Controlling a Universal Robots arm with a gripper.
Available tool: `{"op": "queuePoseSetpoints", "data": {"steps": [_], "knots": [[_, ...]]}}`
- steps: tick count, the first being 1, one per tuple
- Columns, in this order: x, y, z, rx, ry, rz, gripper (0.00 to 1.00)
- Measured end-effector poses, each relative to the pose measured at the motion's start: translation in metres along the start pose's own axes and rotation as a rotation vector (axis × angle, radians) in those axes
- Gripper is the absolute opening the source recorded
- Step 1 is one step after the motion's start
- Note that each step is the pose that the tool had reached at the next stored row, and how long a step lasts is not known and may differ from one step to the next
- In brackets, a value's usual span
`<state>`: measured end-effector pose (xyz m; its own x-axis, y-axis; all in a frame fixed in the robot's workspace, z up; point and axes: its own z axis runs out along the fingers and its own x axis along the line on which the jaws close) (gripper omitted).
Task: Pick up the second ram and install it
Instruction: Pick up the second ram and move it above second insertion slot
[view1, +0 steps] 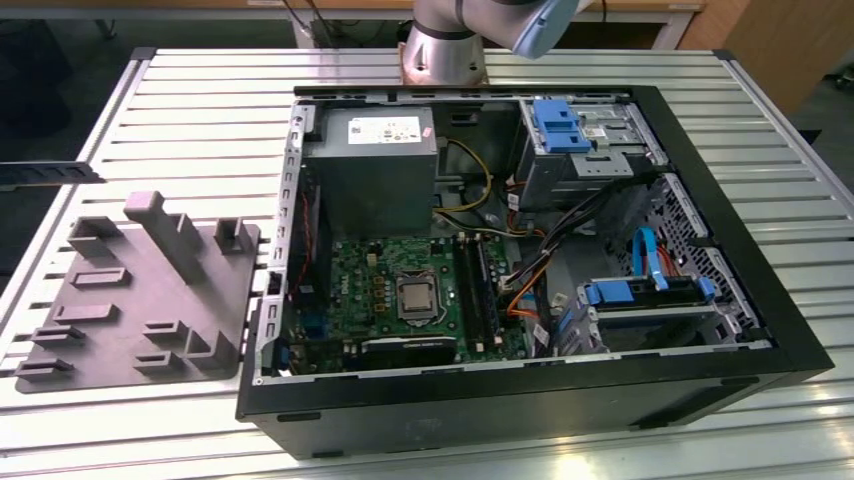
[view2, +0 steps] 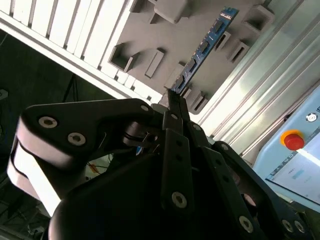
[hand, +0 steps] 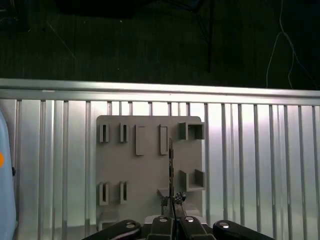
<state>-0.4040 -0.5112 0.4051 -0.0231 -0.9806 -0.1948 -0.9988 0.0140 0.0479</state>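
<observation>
In the exterior view, the long, thin, dark memory stick (view1: 54, 172) is at the far left, near the flat grey plastic tray (view1: 114, 300). In the second wrist view, the black metal gripper (view2: 175, 102) squeezes one end of the memory stick. In the first wrist view, the memory stick is over the tray.

Gripper (view2: 175, 100) was black, screw heads silver. Second ram (view2: 205, 47) in its tips showed blue board, row of dark chips. Tray (hand: 150, 175) beyond tips was plain grey. Table (hand: 260, 150) under tray was silver, ribbed in parallel slats. Button (view2: 292, 140) beside gripper was red-orange. Case (view1: 534, 385) was black, motherboard (view1: 387, 270) green, drive caddies (view1: 558, 125) blue.
</observation>
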Motion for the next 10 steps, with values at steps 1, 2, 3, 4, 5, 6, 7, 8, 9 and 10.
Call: {"op": "queuePoseSetpoints", "data": {"steps": [1,2,3,4,5,6,7,8,9,10], "knots": [[-0.0001,-0.0017,-0.0001,0.0,0.0,0.0,0.12],[-0.0001,-0.0021,-0.0001,0.0001,0.0,0.0,0.12],[-0.0001,-0.0025,-0.0002,0.0,0.0,0.0,0.12],[-0.0001,-0.0028,-0.0002,0.0,0.0,0.0,0.12],[-0.0001,-0.0032,-0.0001,0.0,0.0,0.0,0.12],[-0.0001,-0.0035,-0.0001,0.0001,-0.0001,0.0,0.12],[-0.0001,-0.0038,-0.0001,0.0001,-0.0001,0.0,0.12],[-0.0001,-0.0041,-0.0002,0.0,0.0,0.0,0.12],[-0.0001,-0.0045,-0.0002,0.0,0.0,0.0,0.12],[-0.0001,-0.0047,-0.0002,0.0001,-0.0001,0.0,0.12]]}}
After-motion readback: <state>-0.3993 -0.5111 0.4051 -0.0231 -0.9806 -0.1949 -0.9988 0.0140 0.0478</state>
